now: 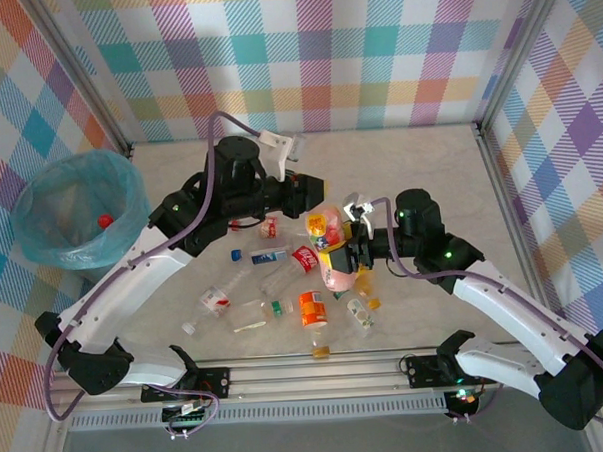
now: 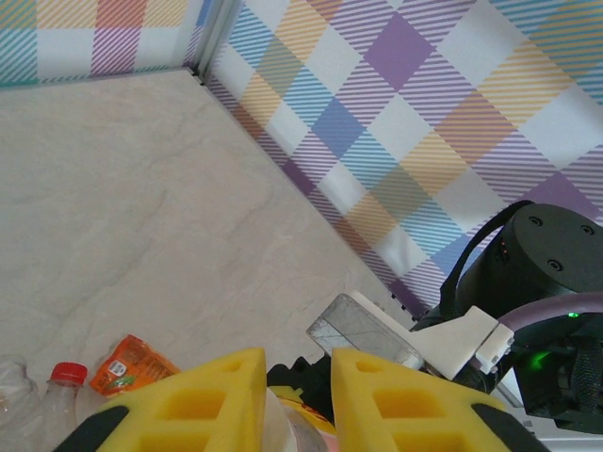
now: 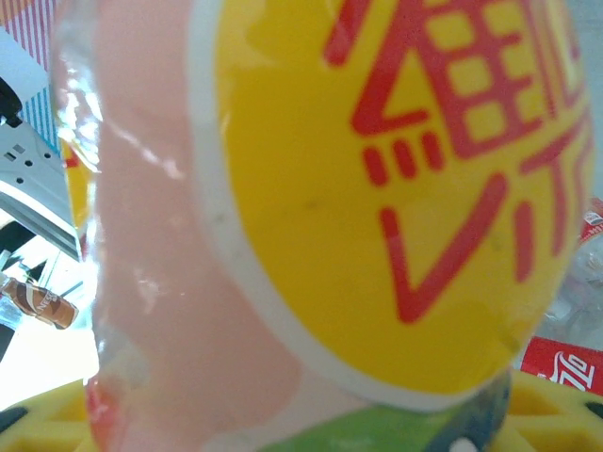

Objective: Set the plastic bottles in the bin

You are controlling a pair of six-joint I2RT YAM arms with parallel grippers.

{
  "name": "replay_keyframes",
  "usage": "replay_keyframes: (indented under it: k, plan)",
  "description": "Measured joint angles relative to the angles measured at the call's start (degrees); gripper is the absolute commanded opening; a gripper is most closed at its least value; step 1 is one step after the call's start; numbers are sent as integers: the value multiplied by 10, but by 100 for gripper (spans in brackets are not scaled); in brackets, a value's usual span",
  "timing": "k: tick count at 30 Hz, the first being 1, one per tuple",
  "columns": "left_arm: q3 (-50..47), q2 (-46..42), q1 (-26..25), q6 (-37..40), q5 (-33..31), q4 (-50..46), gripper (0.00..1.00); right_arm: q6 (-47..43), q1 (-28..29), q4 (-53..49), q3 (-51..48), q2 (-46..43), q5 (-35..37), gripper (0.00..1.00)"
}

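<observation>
At the middle of the desk point(image 1: 419, 171), holding both arms to one pink bottle point(image 1: 335, 273) with a yellow label. Gripping with the left gripper point(image 2: 298, 405) from the far side onto what looks like the bottle's upper end, jaws only partly open, yellow pads point(image 2: 212, 400) nearly meeting around a pale sliver of plastic. Bracketing the same bottle from the right with the right gripper point(image 1: 353, 250). Crowding that wrist camera with pink plastic and red lettering on yellow, showing just yellow pad tips at the bottom corners. Leaving the state of those jaws impossible to tell, pinching or merely flanking.

Just left of and nearer than the pair, leaving the other plastic bottles point(image 1: 276, 279) lying loose on the desk:
- a red-labelled bottle point(image 1: 305, 256) just beside the pink one
- a blue-capped bottle point(image 1: 263, 256) left of that
- an orange bottle point(image 1: 312, 311) nearer the arm bases
- a green-capped clear bottle point(image 1: 267, 310) to its left
- a clear bottle with a red label point(image 1: 213, 304) further left
- a small one point(image 1: 320, 348) by the near rail

Catching, in the left wrist view, a red-capped clear bottle point(image 2: 58, 400) and a crumpled orange wrapper point(image 2: 132, 365) on the pale surface.

At the far left, well apart from both grippers, holding something red-capped point(image 1: 104, 221) inside the bin point(image 1: 37, 248), teal bag draped over the rim.
</observation>
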Motion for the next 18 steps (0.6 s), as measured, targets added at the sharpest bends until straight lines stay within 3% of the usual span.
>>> replay_keyframes:
  k: [2, 5, 6, 8, 10, 15, 18]
  plan:
    - [0, -2, 0, 0, -5, -2, 19, -2, 0, 0, 2, 0, -2, 60]
    - [0, -6, 0, 2, -14, -7, 22, -6, 1, -3, 7, 2, -2, 60]
    - [0, -7, 0, 3, -17, -9, 29, -7, 2, -3, 8, 3, -2, 60]
    - [-1, -11, 0, 4, -23, -13, 53, -10, 3, -3, 12, 8, -2, 60]
    - [-2, -13, 0, 4, -31, -17, 62, -12, 6, -3, 17, 12, -4, 59]
    - [-9, -14, 0, 2, -56, -38, 65, -18, 14, -2, 31, 18, -4, 59]
    - [-18, -19, 0, 2, -73, -44, 61, -22, 18, -2, 34, 21, -4, 59]
